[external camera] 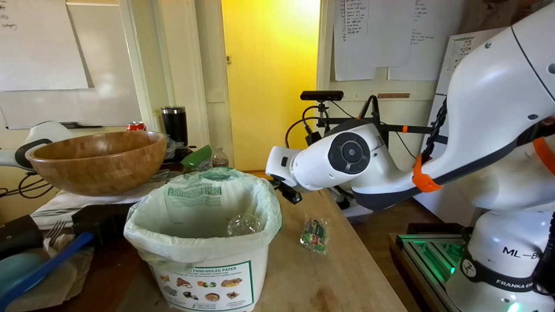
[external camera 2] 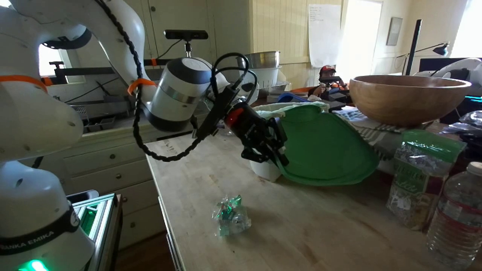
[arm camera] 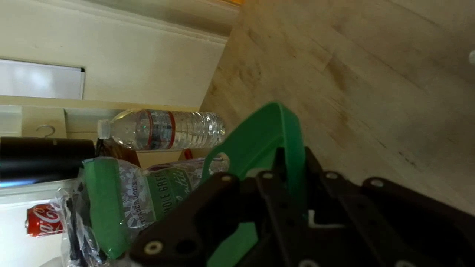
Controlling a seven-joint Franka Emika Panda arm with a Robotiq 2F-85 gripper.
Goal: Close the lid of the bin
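Observation:
The white bin [external camera: 260,264] stands on the table, its top uncovered. A pale translucent liner folds over its rim, and a clear plastic piece [external camera: 243,225] lies inside. The green lid [external camera 2: 327,146] hangs tilted down against the bin's far side, its lower edge near the table. My gripper [external camera 2: 280,153] is beside the bin, with its fingers on the lid's side edge. In the wrist view the gripper [arm camera: 294,159] has one finger on each side of the lid's rim [arm camera: 291,129], shut on it. Another exterior view has the lid and fingers mostly hidden behind the bin.
A wrapped packet [external camera 2: 230,216] lies on the table near the bin. A lentil bag [external camera 2: 421,180] and water bottle [external camera 2: 457,216] stand beyond the lid. A wooden bowl [external camera: 99,164] sits on a cloth beside the bin. A blue handle [external camera: 47,271] lies at the near side.

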